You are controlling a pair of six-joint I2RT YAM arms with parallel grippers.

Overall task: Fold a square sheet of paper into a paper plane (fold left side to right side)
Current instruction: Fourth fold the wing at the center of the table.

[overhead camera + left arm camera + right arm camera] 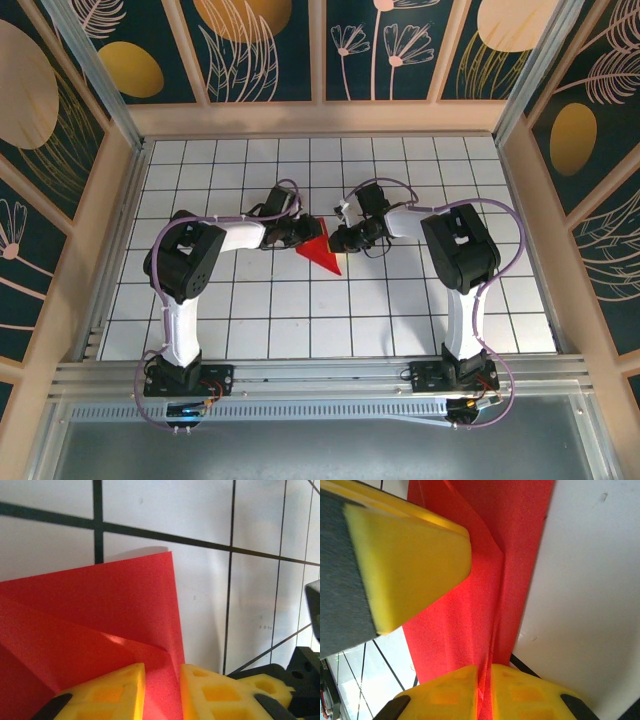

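Red paper (322,250) lies in the middle of the bench (400,320), right between the two arms, folded into a pointy triangle. Its sharp tip points toward the near edge where the arms are bolted, and a bit to the right. Its long side runs from that tip back up to the wide end, which sits between the fingers. The right fingers (336,240) are almost closed and pinch a raised fold of the paper. The left fingers (303,236) stand a little apart. Red paper shows in the gap, but they do not look like they squeeze it. I think a few things could go wrong. With the left side loose, the folded flap could pop back up. Then the crease would go soft or crooked. If the right fingers pull while they pinch so tight, the thin paper could rip or drag across the bench. The two sets of fingers are also very close together, so they could bump and push the paper out of line.
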